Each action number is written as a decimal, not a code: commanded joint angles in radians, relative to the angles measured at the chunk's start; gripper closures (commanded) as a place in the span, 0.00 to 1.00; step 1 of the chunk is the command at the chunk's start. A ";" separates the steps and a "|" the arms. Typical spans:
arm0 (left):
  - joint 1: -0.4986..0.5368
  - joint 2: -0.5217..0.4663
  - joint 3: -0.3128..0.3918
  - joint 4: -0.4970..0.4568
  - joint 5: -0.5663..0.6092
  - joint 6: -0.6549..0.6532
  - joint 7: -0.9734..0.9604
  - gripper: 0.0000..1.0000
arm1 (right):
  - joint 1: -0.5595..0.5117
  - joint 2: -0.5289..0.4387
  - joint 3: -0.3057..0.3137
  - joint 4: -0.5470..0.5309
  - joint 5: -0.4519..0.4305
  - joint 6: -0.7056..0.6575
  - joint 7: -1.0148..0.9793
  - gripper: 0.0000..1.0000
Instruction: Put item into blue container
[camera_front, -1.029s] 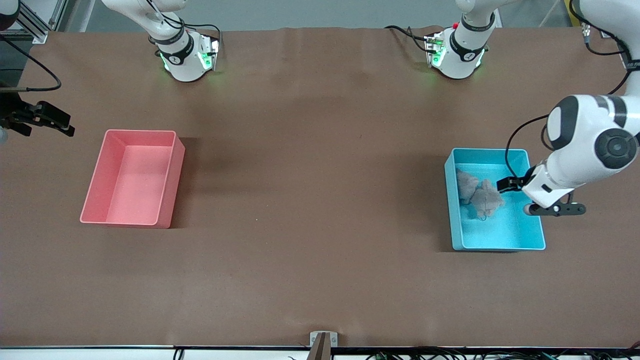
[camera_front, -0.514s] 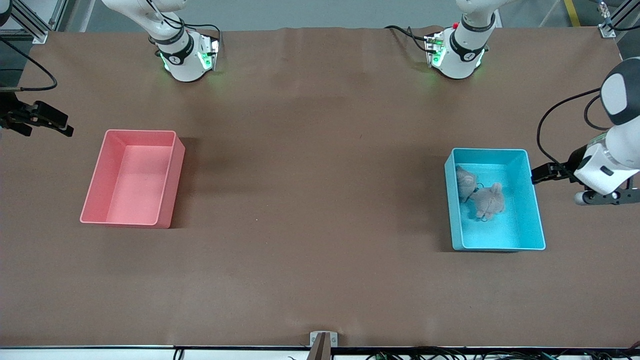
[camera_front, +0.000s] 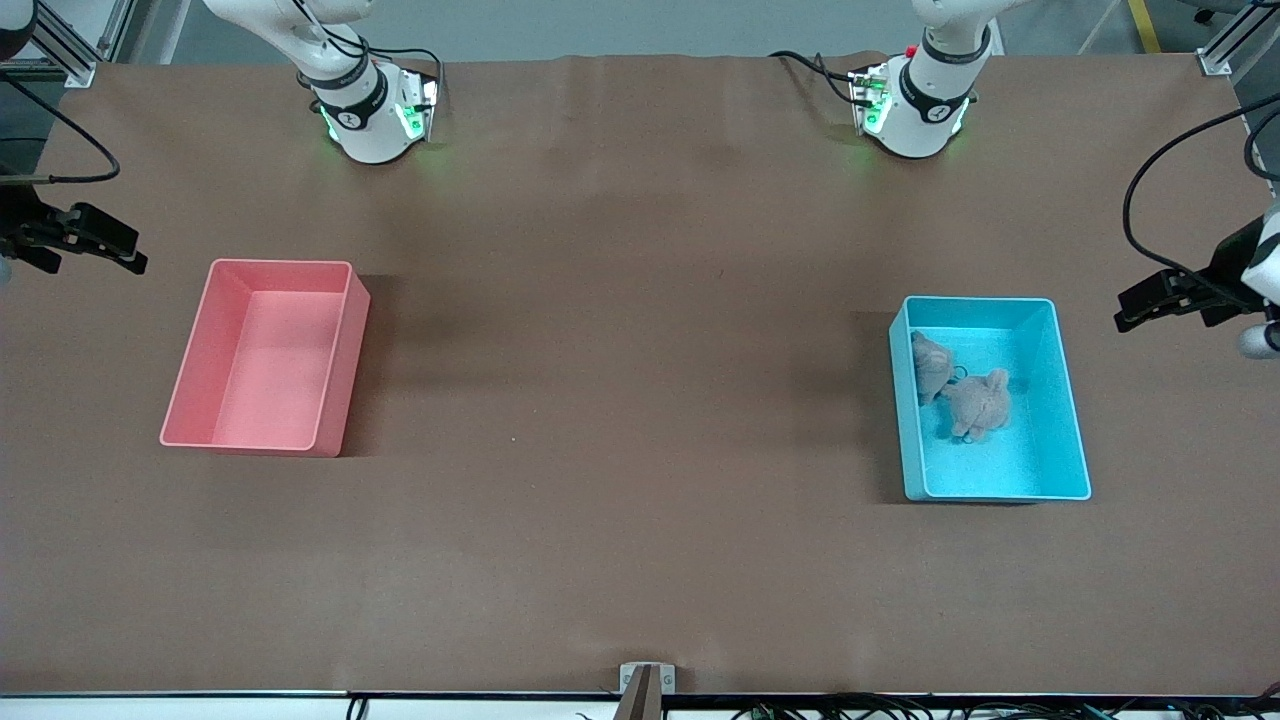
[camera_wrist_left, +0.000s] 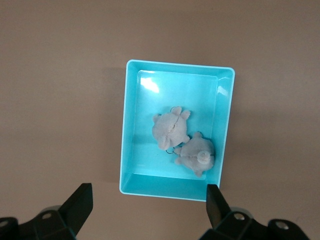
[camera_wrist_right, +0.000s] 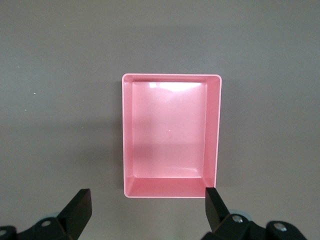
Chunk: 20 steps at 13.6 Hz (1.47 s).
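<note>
Blue container (camera_front: 1060, 400) holding grey plush toys (camera_front: 965, 390), left gripper (camera_wrist_left: 147, 207) now withdrawn, fingers apart.

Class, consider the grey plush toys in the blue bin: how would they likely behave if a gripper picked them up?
The plush toys look fuzzy and soft, so probably squashy and light. A small ring seems to link them, so lifting one may drag the other. Lying flat in the blue bin, they seem unlikely to roll.

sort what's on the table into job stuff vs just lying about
Job:
- blue container
- two grey plush toys, both lying in it
- left tool, open, up over the table beside the container

Lying about:
- pink bin, nothing in it
- right tool, open, waiting
</note>
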<state>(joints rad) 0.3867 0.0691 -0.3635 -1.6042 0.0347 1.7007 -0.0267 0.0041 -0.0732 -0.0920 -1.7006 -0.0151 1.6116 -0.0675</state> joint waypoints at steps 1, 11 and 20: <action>-0.009 -0.015 0.003 0.023 -0.039 -0.024 0.014 0.00 | 0.004 -0.016 0.000 -0.016 0.024 0.008 -0.006 0.00; -0.430 -0.043 0.419 0.021 -0.044 -0.042 0.011 0.00 | 0.037 -0.022 -0.002 -0.016 0.047 0.002 -0.002 0.00; -0.427 -0.052 0.413 0.023 -0.053 -0.041 -0.002 0.00 | 0.017 -0.022 -0.009 -0.017 0.049 -0.012 -0.003 0.00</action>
<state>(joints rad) -0.0348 0.0368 0.0423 -1.5846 0.0034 1.6763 -0.0291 0.0402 -0.0735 -0.1029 -1.7004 0.0191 1.6056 -0.0672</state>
